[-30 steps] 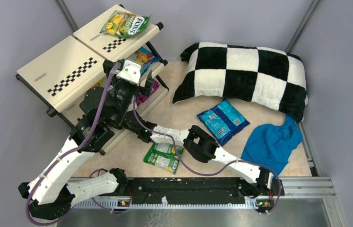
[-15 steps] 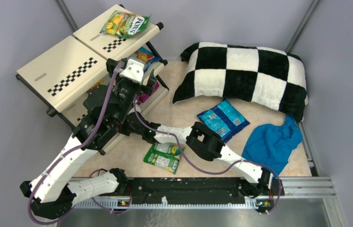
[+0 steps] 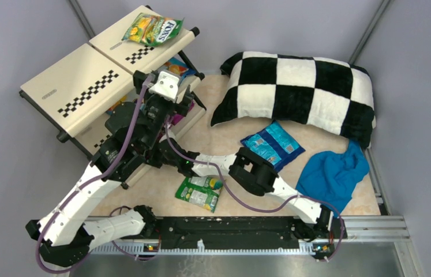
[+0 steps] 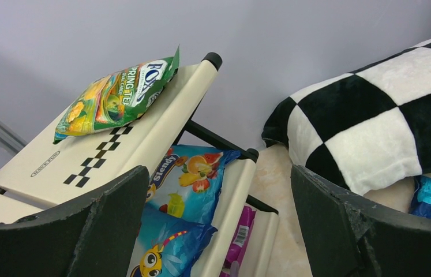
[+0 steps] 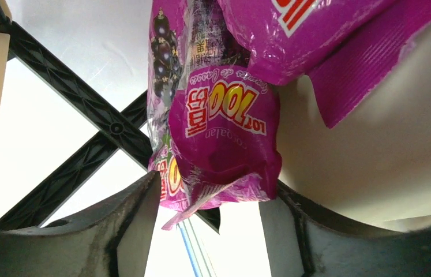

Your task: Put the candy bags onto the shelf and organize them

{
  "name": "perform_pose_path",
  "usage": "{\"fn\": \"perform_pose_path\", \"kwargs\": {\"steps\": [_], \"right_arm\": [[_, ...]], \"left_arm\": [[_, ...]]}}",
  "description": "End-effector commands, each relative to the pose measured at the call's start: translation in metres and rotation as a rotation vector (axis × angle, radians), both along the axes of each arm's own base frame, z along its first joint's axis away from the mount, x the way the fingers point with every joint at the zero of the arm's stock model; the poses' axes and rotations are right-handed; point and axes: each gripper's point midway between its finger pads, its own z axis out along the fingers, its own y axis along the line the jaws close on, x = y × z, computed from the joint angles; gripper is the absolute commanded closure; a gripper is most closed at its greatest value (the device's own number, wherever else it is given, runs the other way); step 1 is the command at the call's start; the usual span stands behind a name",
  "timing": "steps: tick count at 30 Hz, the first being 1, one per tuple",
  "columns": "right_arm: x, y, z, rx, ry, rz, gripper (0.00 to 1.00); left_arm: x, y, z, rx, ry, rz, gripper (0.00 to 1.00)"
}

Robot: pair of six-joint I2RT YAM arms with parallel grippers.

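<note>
The cream shelf [image 3: 80, 86] stands at the back left. The green-yellow FOX'S bag [image 3: 152, 29] lies on its top tier, also in the left wrist view [image 4: 120, 95]. Two blue bags [image 4: 192, 179] lie on the middle tier and a magenta bag [image 4: 239, 236] on the lowest. My left gripper [image 4: 218, 179] is open and empty above the middle tier. My right gripper [image 5: 216, 199] is open at the lowest tier, with the end of the magenta bags [image 5: 218, 127] between its jaws. A green-white bag [image 3: 200, 191] and a blue bag [image 3: 272, 147] lie on the table.
The checkered pillow [image 3: 299, 92] lies at the back right, with the blue cloth [image 3: 331, 173] in front of it. In the top view my left arm crosses above the right arm's wrist and hides the right gripper. The shelf's black cross braces [image 5: 86, 109] are close to the right gripper.
My left gripper has barely moved. The right arm has shifted slightly away from the shelf. The bags have not moved.
</note>
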Motion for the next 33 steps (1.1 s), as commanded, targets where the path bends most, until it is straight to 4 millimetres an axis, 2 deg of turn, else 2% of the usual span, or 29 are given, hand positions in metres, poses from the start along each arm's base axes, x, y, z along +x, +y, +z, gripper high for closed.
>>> {"fn": "perform_pose_path", "kwargs": {"steps": [1, 4, 9, 14, 22, 27, 33], "right_arm": [[0.009, 0.013, 0.064, 0.145, -0.087, -0.032, 0.45], [0.014, 0.028, 0.061, 0.170, -0.070, -0.037, 0.56], [0.021, 0.032, 0.056, 0.173, -0.059, -0.080, 0.61], [0.019, 0.016, 0.052, 0.129, -0.077, -0.093, 0.46], [0.001, -0.005, 0.075, 0.079, -0.149, 0.004, 0.24], [-0.011, -0.034, 0.085, 0.048, -0.211, 0.053, 0.18], [-0.011, -0.097, 0.091, 0.026, -0.329, 0.074, 0.14]], "left_arm": [[0.001, -0.001, 0.010, -0.046, -0.022, -0.013, 0.01], [0.002, -0.001, 0.008, -0.043, -0.022, -0.008, 0.01], [0.005, -0.002, 0.006, -0.039, -0.017, -0.005, 0.01], [0.008, -0.003, 0.003, -0.037, -0.009, -0.006, 0.01], [0.010, -0.002, 0.002, -0.043, -0.006, 0.003, 0.01], [0.009, -0.002, 0.002, -0.059, -0.010, -0.003, 0.01], [0.009, -0.009, 0.003, -0.090, -0.005, -0.029, 0.01]]}}
